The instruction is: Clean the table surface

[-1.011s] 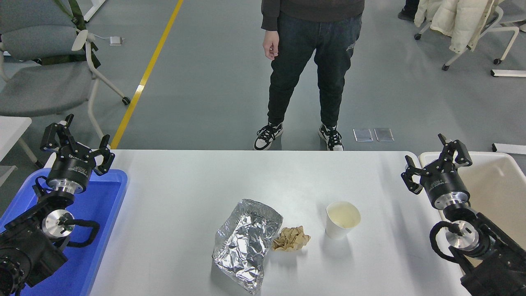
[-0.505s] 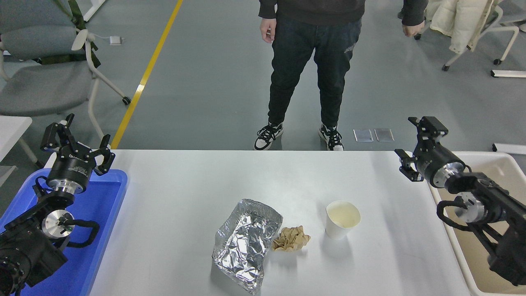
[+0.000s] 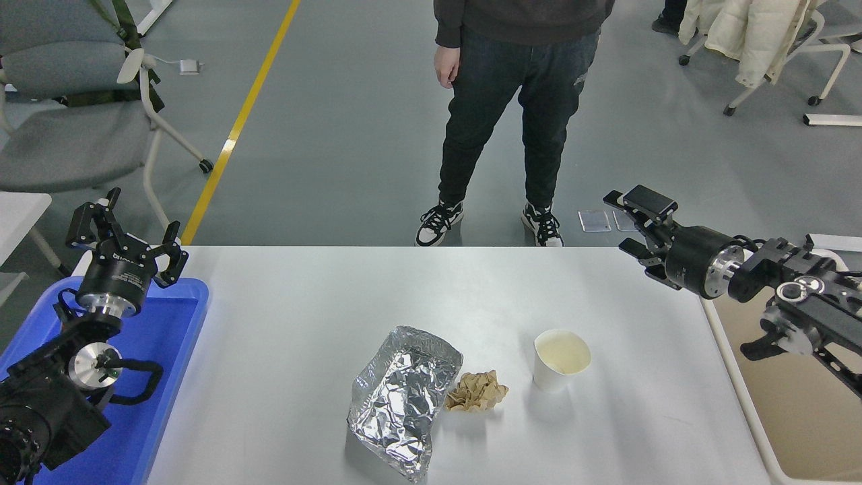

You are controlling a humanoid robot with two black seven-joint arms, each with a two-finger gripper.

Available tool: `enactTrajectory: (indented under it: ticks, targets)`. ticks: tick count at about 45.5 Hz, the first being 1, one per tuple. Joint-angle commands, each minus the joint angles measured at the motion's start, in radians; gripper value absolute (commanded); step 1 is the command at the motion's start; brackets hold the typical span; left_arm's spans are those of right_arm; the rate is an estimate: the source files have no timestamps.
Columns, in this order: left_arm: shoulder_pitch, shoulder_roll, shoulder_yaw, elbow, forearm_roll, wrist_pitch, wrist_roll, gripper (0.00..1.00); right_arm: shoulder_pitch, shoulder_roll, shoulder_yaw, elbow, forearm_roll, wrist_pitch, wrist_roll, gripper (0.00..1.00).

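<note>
The white table surface (image 3: 303, 323) fills the lower picture. On it lie a crumpled sheet of silver foil (image 3: 403, 399), a small crumpled brown paper wad (image 3: 477, 391) right of the foil, and an upright white paper cup (image 3: 561, 360). My right gripper (image 3: 630, 225) is open and empty, turned to point left, held above the table's far right corner, up and to the right of the cup. My left gripper (image 3: 126, 230) is open and empty, parked above the blue tray's far end at the left.
A blue plastic tray (image 3: 161, 377) lies under the left arm at the table's left edge. A cream-white bin (image 3: 747, 404) stands off the table's right edge. A person (image 3: 518, 101) stands at the far side. Office chairs stand at the far left and far right.
My right arm has swung up and left from over the bin, and its gripper has turned from pointing away to pointing left. The person shifted slightly. The left arm has not moved.
</note>
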Motion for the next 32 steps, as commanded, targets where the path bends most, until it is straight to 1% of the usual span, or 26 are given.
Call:
enactTrajectory:
  ticks: [1,5,7,16,21,28,32]
  targets:
    - [-0.001,0.0,0.0,0.0,0.0,0.0,0.0,1.0,0.23,-0.002,-0.359,0.041,-0.234,0.011,0.032,1.0]
    - [0.0,0.0,0.0,0.0,0.0,0.0,0.0,1.0,0.279,0.0,-0.459,0.047,-0.34,0.009,0.069,1.0]
    - [0.0,0.0,0.0,0.0,0.0,0.0,0.0,1.0,0.298,0.006,-0.496,0.048,-0.362,0.008,0.073,1.0]
    - [-0.001,0.0,0.0,0.0,0.0,-0.001,0.0,1.0,0.327,0.053,-0.628,0.041,-0.385,0.011,0.073,1.0]
    - [-0.001,0.0,0.0,0.0,0.0,0.0,0.0,1.0,0.322,0.079,-0.692,0.015,-0.451,0.011,0.074,1.0]
    - [-0.001,0.0,0.0,0.0,0.0,-0.002,0.0,1.0,0.313,0.127,-0.714,-0.071,-0.471,0.011,0.063,1.0]
    - [-0.001,0.0,0.0,0.0,0.0,-0.002,0.0,1.0,0.31,0.139,-0.714,-0.085,-0.471,0.009,0.063,1.0]
